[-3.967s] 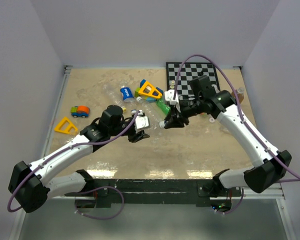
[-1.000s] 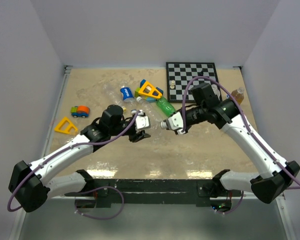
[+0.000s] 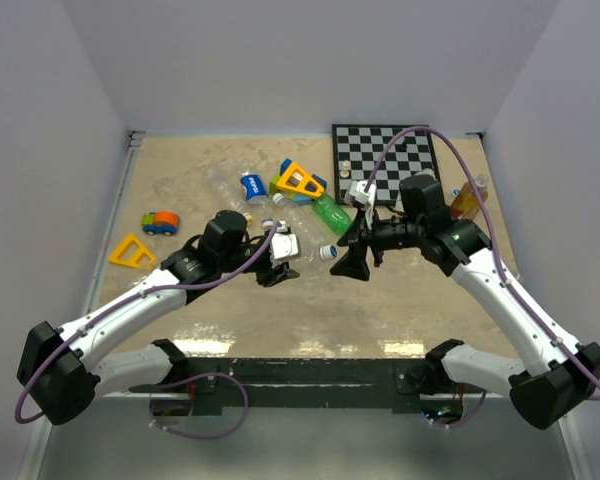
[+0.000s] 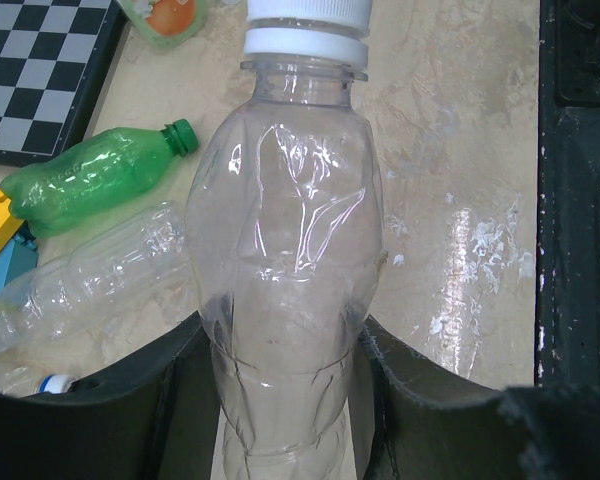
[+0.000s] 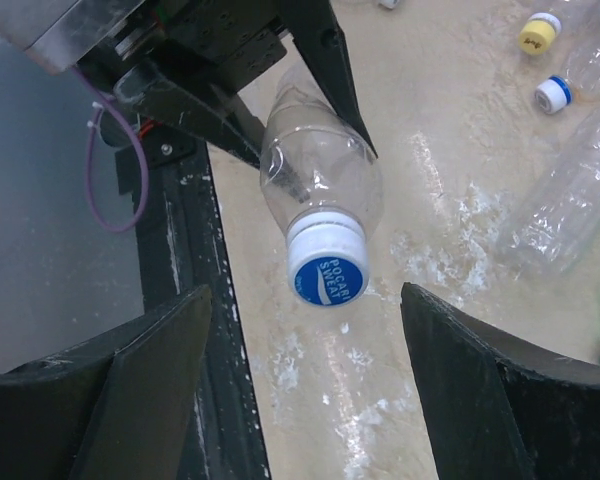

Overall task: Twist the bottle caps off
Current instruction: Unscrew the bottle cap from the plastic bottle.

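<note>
My left gripper [image 3: 277, 257] is shut on the body of a clear bottle [image 4: 285, 230], holding it above the table with its neck towards the right arm. The bottle's cap [image 5: 327, 262], white with a blue printed top, sits on the neck [image 3: 327, 253]. My right gripper [image 5: 306, 300] stands open and faces the cap end-on. Its fingers [image 5: 130, 390] are on either side, just short of the cap and not touching it. In the top view the right gripper [image 3: 342, 250] is just right of the cap.
A green bottle [image 3: 330, 213], other clear bottles [image 5: 570, 200] with a yellow cap [image 5: 538, 33] and a blue-and-white cap [image 5: 554, 93], and an orange-yellow toy [image 3: 300, 180] lie behind. A chessboard [image 3: 385, 155], an amber bottle [image 3: 467, 200], a toy car [image 3: 161, 222] and a yellow triangle [image 3: 132, 252] are farther off.
My right gripper was shut on the cap a second ago; it has opened, let go and turned at the wrist. The cap is still on the bottle. The left arm has not moved.
</note>
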`<state>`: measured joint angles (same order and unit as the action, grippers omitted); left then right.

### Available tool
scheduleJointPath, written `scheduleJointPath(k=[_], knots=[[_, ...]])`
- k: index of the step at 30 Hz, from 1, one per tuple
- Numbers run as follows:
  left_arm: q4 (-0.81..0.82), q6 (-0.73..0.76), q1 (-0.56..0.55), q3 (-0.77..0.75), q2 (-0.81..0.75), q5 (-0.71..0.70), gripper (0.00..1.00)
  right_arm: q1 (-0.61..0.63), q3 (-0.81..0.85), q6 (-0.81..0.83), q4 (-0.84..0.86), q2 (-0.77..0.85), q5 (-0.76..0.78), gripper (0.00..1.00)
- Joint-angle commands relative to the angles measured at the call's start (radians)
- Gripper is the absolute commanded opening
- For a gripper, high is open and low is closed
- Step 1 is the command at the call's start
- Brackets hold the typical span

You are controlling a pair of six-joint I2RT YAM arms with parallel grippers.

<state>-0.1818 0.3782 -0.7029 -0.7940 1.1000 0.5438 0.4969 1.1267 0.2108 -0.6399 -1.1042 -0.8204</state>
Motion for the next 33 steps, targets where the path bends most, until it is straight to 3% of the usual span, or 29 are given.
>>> scheduleJointPath(k=[1,7,10,20,22,24,26,29,31,33], knots=[[0.025,0.001,0.002,-0.004,-0.011,0.027,0.0,-0.003,0.007,-0.137,0.101,-0.026,0.02,0.8],[0.025,0.001,0.002,-0.004,-0.011,0.027,0.0,-0.003,0.021,-0.159,0.118,-0.065,0.001,0.72],[0.025,0.001,0.002,-0.005,-0.011,0.027,0.0,-0.003,0.028,-0.151,0.114,-0.069,-0.014,0.62],[0.021,0.004,0.002,-0.005,-0.014,0.025,0.0,-0.003,0.038,-0.022,0.066,-0.054,-0.066,0.02],[0.022,0.004,0.002,-0.002,-0.012,0.028,0.0,-0.003,0.076,0.193,-0.069,-0.071,-0.138,0.0],[0.024,0.002,0.002,-0.004,-0.012,0.034,0.0,-0.001,0.152,0.62,-0.337,-0.124,-0.204,0.0],[0.021,0.004,0.002,-0.002,-0.009,0.041,0.0,0.0,0.226,0.967,-0.534,-0.184,-0.163,0.0],[0.019,0.004,0.0,-0.004,-0.009,0.05,0.0,0.003,0.295,1.108,-0.567,-0.238,-0.05,0.0],[0.016,0.007,0.0,-0.004,-0.009,0.051,0.0,0.003,0.283,1.29,-0.558,-0.218,0.016,0.0],[0.015,0.01,0.0,-0.002,-0.011,0.053,0.0,0.006,0.243,1.384,-0.465,-0.172,0.064,0.02]])
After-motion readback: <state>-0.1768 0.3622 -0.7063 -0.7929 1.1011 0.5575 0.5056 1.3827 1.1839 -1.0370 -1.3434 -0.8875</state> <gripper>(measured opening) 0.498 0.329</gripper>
